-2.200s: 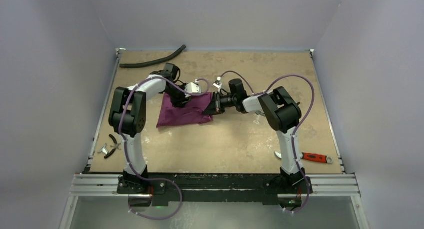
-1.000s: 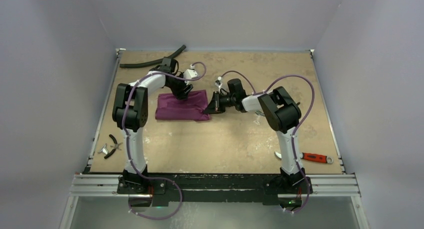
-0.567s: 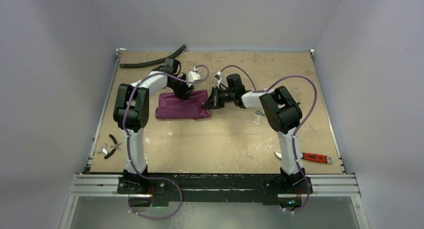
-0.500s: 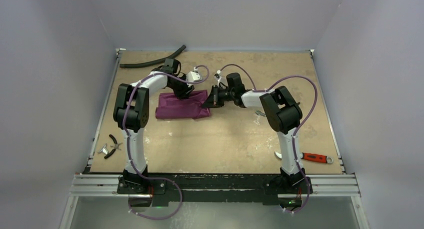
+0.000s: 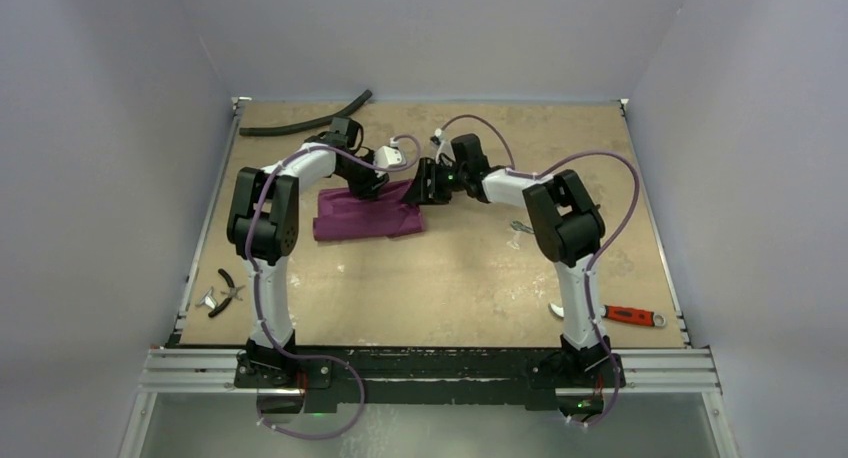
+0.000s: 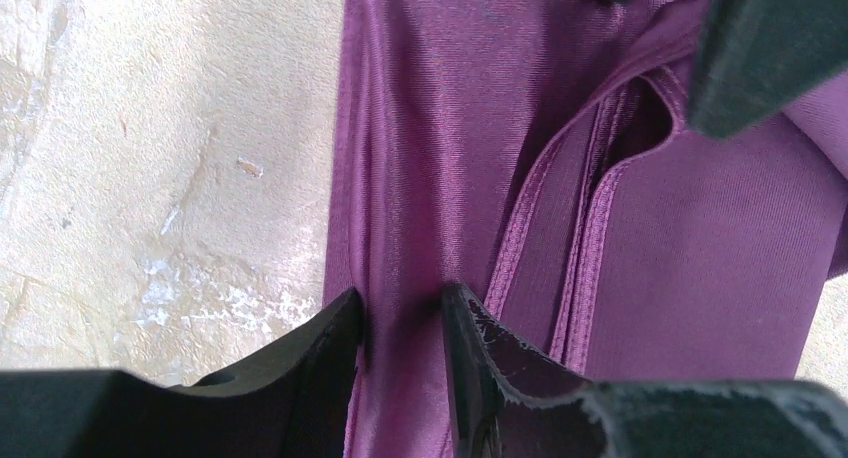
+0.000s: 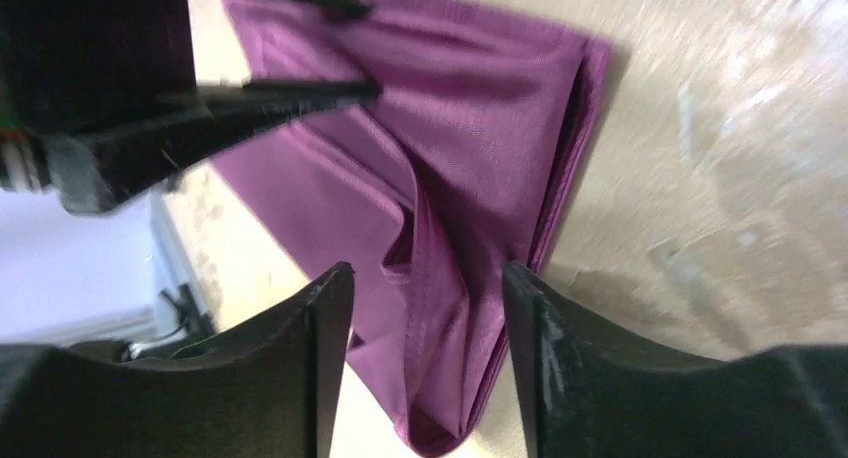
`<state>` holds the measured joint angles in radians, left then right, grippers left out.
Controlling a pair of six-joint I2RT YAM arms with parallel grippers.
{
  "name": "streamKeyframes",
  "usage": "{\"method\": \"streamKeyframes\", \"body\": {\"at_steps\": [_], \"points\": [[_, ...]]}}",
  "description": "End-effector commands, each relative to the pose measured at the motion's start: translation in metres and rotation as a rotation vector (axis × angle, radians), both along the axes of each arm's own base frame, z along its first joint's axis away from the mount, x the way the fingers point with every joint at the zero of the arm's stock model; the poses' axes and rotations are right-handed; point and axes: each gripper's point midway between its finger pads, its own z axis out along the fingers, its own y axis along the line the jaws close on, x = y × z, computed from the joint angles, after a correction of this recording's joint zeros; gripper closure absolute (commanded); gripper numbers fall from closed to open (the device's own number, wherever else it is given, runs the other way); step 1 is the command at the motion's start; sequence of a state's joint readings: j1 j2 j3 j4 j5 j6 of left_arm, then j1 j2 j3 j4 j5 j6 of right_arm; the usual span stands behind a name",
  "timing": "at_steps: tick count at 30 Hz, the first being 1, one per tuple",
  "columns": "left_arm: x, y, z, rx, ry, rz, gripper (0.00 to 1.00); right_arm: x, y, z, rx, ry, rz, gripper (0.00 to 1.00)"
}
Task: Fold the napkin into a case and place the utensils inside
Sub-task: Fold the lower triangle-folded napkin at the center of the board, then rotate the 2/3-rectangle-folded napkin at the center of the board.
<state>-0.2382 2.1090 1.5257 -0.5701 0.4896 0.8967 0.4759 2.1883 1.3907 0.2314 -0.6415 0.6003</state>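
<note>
right gripper (image 7: 425, 273) opened — straddles napkin (image 7: 480, 108) | left gripper (image 6: 400, 298) partly open over its fold (narrow gap)

left pincer (image 6: 400, 308) partly open, right pincer (image 7: 428, 283) spread wide

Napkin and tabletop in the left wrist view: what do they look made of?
The napkin looks like thin woven cloth with a satin-like sheen: fine weave lines, glossy highlights along the folds, a stitched hem. The tabletop looks like matte tan pressed-wood board, going by its mottled, scuffed surface; that is less certain.
</note>
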Motion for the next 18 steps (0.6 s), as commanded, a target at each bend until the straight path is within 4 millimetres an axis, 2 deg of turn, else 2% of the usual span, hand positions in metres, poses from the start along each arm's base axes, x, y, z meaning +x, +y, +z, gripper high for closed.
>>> {"method": "streamKeyframes", "body": {"at_steps": [1,4,8,10,13,15,18], "points": [[-0.03,0.005,-0.016,0.041,0.092,-0.036,0.65,0.029,-0.014,0.055,-0.087,-0.196,-0.03,0.38],[-0.03,0.005,-0.016,0.044,0.091,-0.034,0.66,0.033,-0.034,0.066,-0.17,-0.249,-0.094,0.36],[-0.03,0.006,-0.017,0.049,0.095,-0.033,0.67,0.028,-0.056,0.079,-0.233,-0.324,-0.181,0.53],[-0.03,0.005,-0.017,0.046,0.096,-0.03,0.67,0.007,-0.049,0.075,-0.221,-0.315,-0.164,0.53],[-0.029,0.005,-0.017,0.041,0.096,-0.028,0.67,-0.022,-0.035,0.056,-0.193,-0.26,-0.116,0.49],[-0.029,0.006,-0.019,0.045,0.1,-0.025,0.68,-0.031,-0.029,0.042,-0.173,-0.216,-0.095,0.48],[-0.03,0.007,-0.02,0.049,0.104,-0.025,0.68,-0.034,-0.02,0.031,-0.159,-0.188,-0.07,0.48]]}}
